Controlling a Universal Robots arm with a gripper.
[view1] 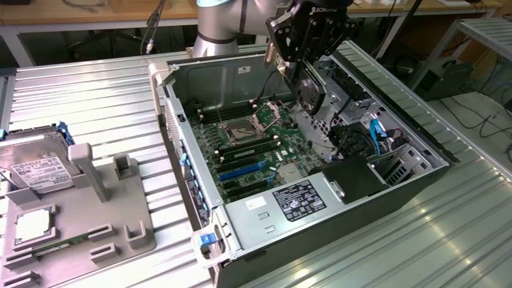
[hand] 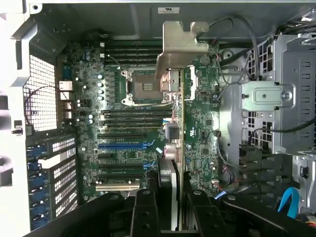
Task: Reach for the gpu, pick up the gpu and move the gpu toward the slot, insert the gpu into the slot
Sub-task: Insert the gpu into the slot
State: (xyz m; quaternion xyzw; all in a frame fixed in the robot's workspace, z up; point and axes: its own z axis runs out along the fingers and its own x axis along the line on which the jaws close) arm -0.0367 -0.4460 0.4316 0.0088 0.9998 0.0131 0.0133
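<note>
My gripper (view1: 303,63) hangs over the far side of the open computer case, shut on the gpu (view1: 310,93). The card hangs below the fingers, its black face with a round fan turned toward the exterior view's left. It is held above the motherboard and touches nothing. In the wrist view I look down the gpu (hand: 179,123) edge-on, silver bracket end farthest from the camera, with the black fingers (hand: 144,212) on either side of it. The slot (view1: 240,170) is a bright-blue strip on the board, also seen in the wrist view as the slot (hand: 123,145), off to one side of the card's edge.
The case walls (view1: 400,102) enclose the board. A CPU socket (view1: 240,129), black memory strips (hand: 133,116), a drive cage (hand: 276,98), blue cable (view1: 376,135) and power supply (view1: 296,201) crowd the interior. Outside the case, a hard drive (view1: 36,162) sits on a grey fixture (view1: 80,228).
</note>
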